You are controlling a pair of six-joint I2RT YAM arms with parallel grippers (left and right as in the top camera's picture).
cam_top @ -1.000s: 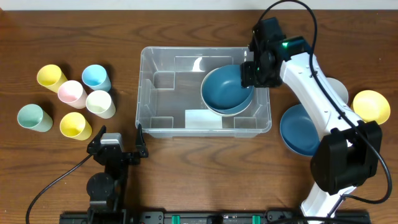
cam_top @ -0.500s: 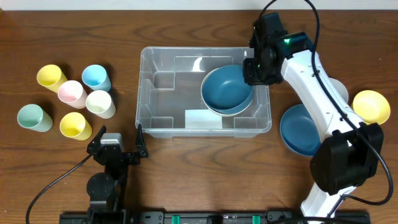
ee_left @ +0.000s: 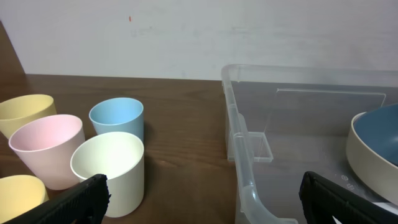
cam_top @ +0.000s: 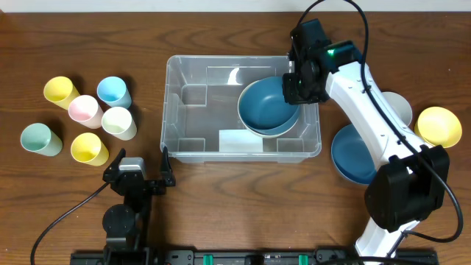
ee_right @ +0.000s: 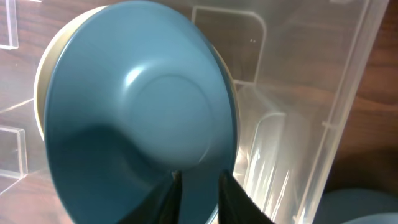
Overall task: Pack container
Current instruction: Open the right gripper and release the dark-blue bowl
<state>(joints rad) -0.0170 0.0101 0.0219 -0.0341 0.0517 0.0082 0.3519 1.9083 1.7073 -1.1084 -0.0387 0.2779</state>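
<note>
The clear plastic container (cam_top: 171, 110) stands mid-table, with a pale label (cam_top: 239, 140) on its floor. In its right half a blue bowl (cam_top: 265, 107) rests tilted inside a cream bowl (cam_top: 278, 133). My right gripper (cam_top: 294, 91) reaches in over the blue bowl's right rim. In the right wrist view its jaws (ee_right: 198, 186) stand narrow, slightly open over the rim of the blue bowl (ee_right: 143, 106), not gripping it. My left gripper (cam_top: 137, 156) is parked in front of the container's left corner, wide open (ee_left: 208, 202) with nothing between its fingers.
Several pastel cups (cam_top: 85, 110) stand grouped at the left, near the left gripper. Right of the container lie another blue bowl (cam_top: 353, 154), a yellow bowl (cam_top: 439, 125) and a pale bowl (cam_top: 399, 105) partly hidden under the right arm.
The right gripper's jaws have narrowed over the blue bowl's rim and its wrist has shifted slightly left and back. The bowl and the left arm have not moved.
</note>
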